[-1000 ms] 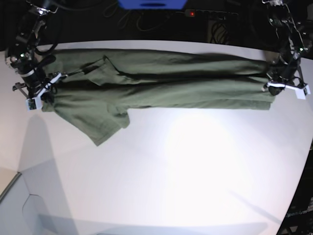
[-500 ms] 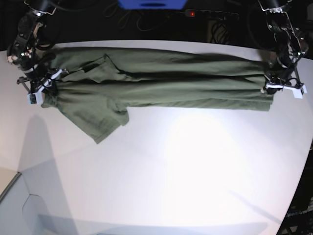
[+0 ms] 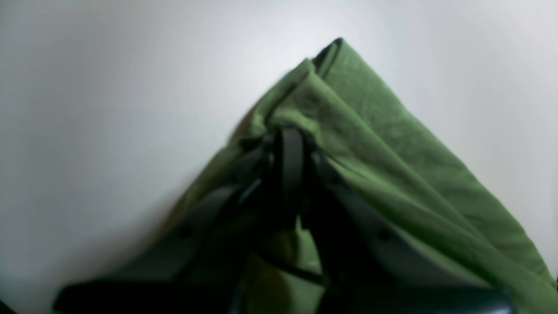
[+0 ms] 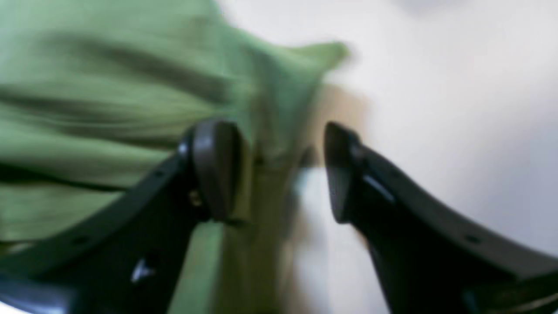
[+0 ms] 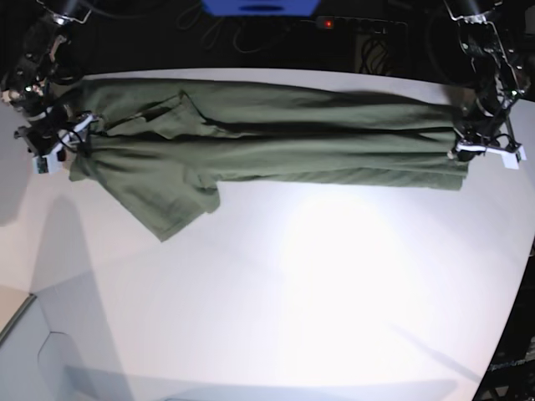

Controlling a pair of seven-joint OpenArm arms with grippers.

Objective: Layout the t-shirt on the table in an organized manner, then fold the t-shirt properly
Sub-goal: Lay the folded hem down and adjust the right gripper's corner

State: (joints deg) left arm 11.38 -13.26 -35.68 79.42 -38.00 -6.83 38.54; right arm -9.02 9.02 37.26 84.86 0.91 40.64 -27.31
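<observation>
White table (image 5: pixel 292 276), t-shirt (image 5: pixel 276 138); right fingers (image 4: pixel 218 170) newly apart.

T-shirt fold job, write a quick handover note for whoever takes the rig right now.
Left hand: shut on the t-shirt, pinching a folded corner at its end.
Right hand: open at the other end, cloth between the fingers but not gripped.
The shirt lies stretched in a long band across the far side of the table, one sleeve sticking out toward the near side.
Done: lengthwise fold, roughly.
Left: tuck the sleeve, fold crosswise.
</observation>
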